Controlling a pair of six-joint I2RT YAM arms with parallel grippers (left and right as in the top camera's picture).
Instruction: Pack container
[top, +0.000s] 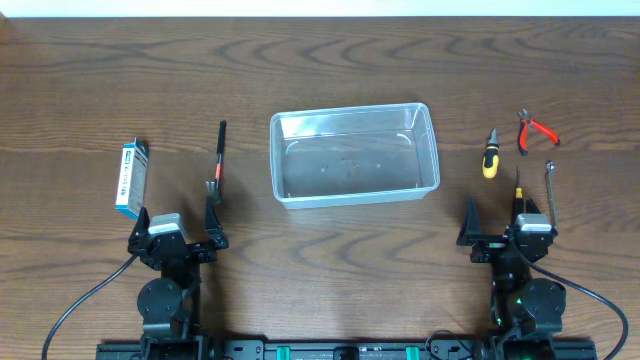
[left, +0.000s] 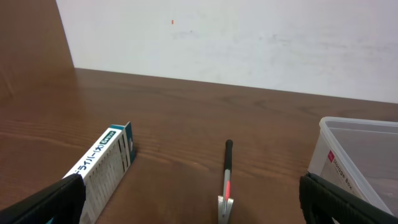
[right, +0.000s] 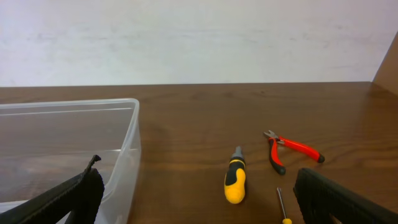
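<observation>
The container (top: 277, 160) is a clear, empty plastic bin in the middle of the table. Both grippers rest near the front edge. My left gripper (top: 178, 211) is open with nothing between its fingers. A black-handled tool with a red stripe (left: 227, 180) lies just ahead of it, and the container's corner (left: 348, 127) is at its right. My right gripper (top: 510, 212) is also open and empty. In front of it lie a yellow-and-black stubby screwdriver (right: 234, 181) and red pliers (right: 291, 148), with the container's wall (right: 127, 146) to its left.
A blue-and-white carton (top: 131, 178) lies at the far left, beside the left finger (left: 50, 202). A thin screwdriver with a yellow end (right: 282, 204) and a silver bent wrench (top: 550, 188) lie by the right gripper. A white wall stands behind the table.
</observation>
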